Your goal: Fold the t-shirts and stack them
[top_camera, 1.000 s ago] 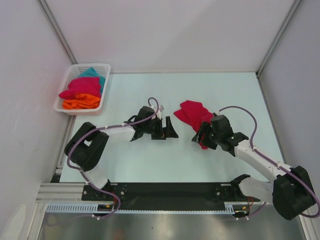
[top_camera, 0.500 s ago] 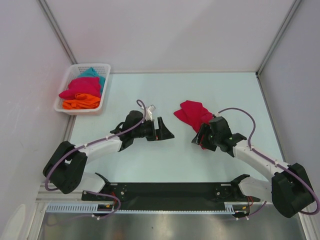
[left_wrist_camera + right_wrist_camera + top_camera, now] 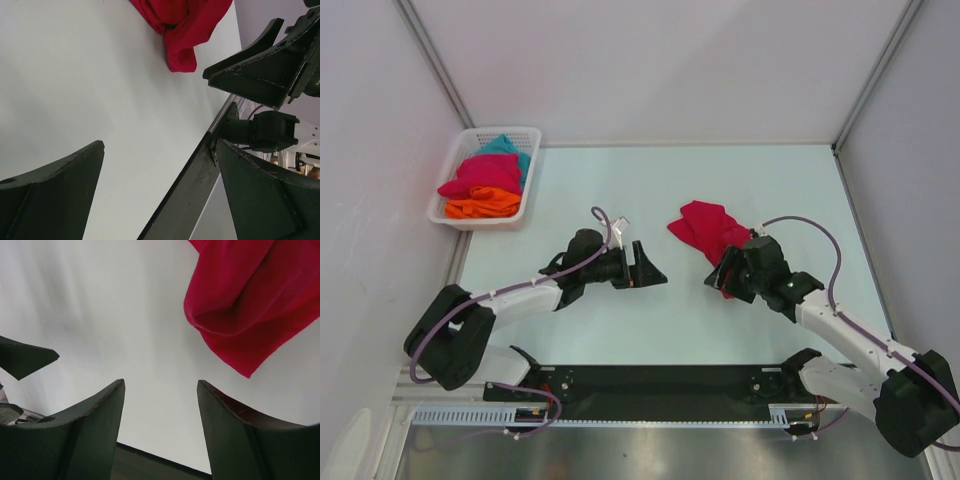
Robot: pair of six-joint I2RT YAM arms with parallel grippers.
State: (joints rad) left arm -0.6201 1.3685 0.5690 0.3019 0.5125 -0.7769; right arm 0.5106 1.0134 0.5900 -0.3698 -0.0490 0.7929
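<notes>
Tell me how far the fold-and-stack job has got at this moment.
Done: one crimson t-shirt is out on the table, crumpled, not folded. In hand: nothing; the left gripper and right gripper both show open, empty jaws, the right one near that shirt. Left: folding it, plus the orange t-shirt, crimson-pink t-shirt and teal t-shirt in the white mesh basket. No stack yet.

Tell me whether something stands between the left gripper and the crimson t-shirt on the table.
Nothing visible does: only table surface lies between the left gripper and the crimson t-shirt. The right gripper sits beside the shirt.
</notes>
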